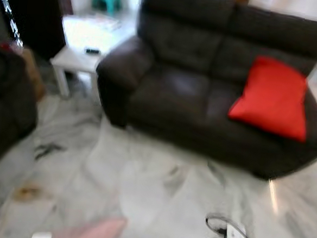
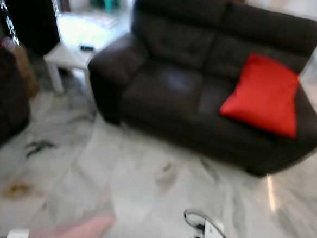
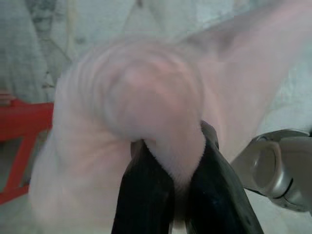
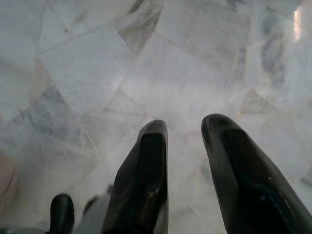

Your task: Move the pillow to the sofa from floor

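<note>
A pale pink pillow (image 1: 93, 231) shows at the bottom edge of the eye views, low on my left side. In the left wrist view my left gripper (image 3: 175, 156) is shut on a fold of this pink pillow (image 3: 141, 112), the fabric bulging between and over both black fingers. The dark brown sofa (image 1: 187, 94) stands ahead across the marble floor, with a red cushion (image 1: 274, 97) leaning on its right seat. My right gripper (image 4: 187, 129) hangs over bare marble, its fingers apart with nothing between them.
A white side table (image 1: 78, 59) stands left of the sofa. A dark armchair (image 1: 4, 103) is at the far left. A black cable and a white device (image 1: 224, 235) are part of my right arm. Something red (image 3: 19, 131) shows behind the pillow.
</note>
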You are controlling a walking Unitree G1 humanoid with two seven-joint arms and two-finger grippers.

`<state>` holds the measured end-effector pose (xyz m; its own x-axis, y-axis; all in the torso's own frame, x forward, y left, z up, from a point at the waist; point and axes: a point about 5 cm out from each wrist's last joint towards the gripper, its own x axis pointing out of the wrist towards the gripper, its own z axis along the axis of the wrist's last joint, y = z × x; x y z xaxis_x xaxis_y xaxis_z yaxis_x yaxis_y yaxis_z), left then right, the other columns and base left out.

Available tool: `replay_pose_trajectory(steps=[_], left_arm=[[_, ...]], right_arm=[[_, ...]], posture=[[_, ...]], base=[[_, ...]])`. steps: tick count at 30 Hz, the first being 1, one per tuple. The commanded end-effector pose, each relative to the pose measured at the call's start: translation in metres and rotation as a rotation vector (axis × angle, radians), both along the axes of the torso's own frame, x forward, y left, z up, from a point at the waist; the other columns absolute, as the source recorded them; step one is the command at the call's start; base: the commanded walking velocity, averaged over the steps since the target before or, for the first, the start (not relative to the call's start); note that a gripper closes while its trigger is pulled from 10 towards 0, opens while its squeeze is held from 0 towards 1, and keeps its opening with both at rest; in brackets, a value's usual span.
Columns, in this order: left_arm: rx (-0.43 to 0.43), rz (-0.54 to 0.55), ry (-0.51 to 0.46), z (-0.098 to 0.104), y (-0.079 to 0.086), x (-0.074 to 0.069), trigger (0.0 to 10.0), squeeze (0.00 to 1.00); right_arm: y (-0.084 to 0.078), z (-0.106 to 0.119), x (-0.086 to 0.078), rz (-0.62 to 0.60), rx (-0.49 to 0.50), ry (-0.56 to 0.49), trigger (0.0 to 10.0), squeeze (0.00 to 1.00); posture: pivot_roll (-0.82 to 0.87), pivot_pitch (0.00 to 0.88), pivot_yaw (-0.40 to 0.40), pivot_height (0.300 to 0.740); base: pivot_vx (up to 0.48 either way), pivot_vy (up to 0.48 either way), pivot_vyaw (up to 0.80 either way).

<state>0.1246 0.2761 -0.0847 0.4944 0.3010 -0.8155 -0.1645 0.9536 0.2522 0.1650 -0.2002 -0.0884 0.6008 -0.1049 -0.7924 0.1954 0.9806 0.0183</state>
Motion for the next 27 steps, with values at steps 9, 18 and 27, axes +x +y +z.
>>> replay_pose_trajectory(steps=[9, 18, 27], left_arm=[[-0.061, -0.036, 0.013, 0.0099, 0.0207, 0.0058, 10.0, 0.00], [-0.061, -0.034, 0.012, 0.0100, 0.0208, 0.0063, 10.0, 0.00], [-0.058, -0.037, 0.014, 0.0101, 0.0211, 0.0061, 10.0, 0.00]], right_arm=[[-0.0331, -0.0024, -0.0233, -0.213, 0.173, -0.007, 10.0, 0.00], [-0.0330, -0.0022, -0.0226, -0.204, 0.171, -0.007, 10.0, 0.00], [-0.0329, -0.0024, -0.0228, -0.202, 0.168, -0.005, 10.0, 0.00]], posture=[[-0.01, 0.000, -0.042, 0.740], [-0.02, 0.000, -0.041, 0.740], [-0.01, 0.000, -0.041, 0.740]], base=[[0.325, 0.000, 0.00], [0.328, 0.000, 0.00], [0.329, 0.000, 0.00]])
